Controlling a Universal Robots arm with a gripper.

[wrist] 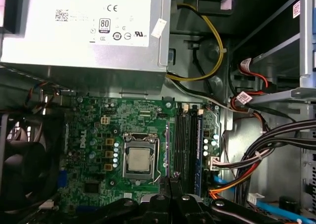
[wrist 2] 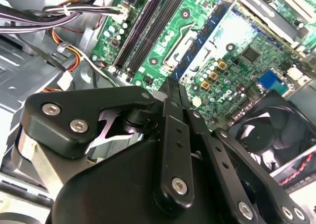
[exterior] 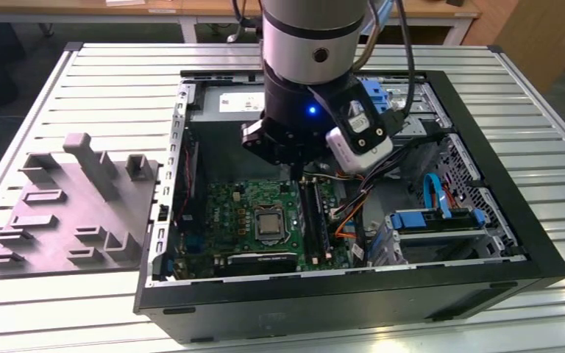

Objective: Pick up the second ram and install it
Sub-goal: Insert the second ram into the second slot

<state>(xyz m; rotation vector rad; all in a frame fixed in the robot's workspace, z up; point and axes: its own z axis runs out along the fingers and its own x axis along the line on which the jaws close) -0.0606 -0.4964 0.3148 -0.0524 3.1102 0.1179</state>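
My gripper (exterior: 297, 170) hangs inside the open computer case, low over the green motherboard (exterior: 248, 213). Its black fingers (wrist 2: 172, 85) are pressed together with a thin ram stick between them. The fingertips (wrist: 170, 178) stand between the processor socket (wrist: 138, 159) and the long black memory slots (wrist: 185, 140), apart from the board. In the second wrist view the slots (wrist 2: 143, 31) run away from the fingers. The second ram is held in the fingertips.
A grey fixture block (exterior: 76, 206) lies on the slatted table at the exterior view's left. The case holds a power supply (wrist: 89, 26), a fan (wrist 2: 266, 130), cable bundles (wrist: 266, 150) and a drive bay with blue parts (exterior: 440, 217). The case walls (exterior: 361, 294) stand close around.
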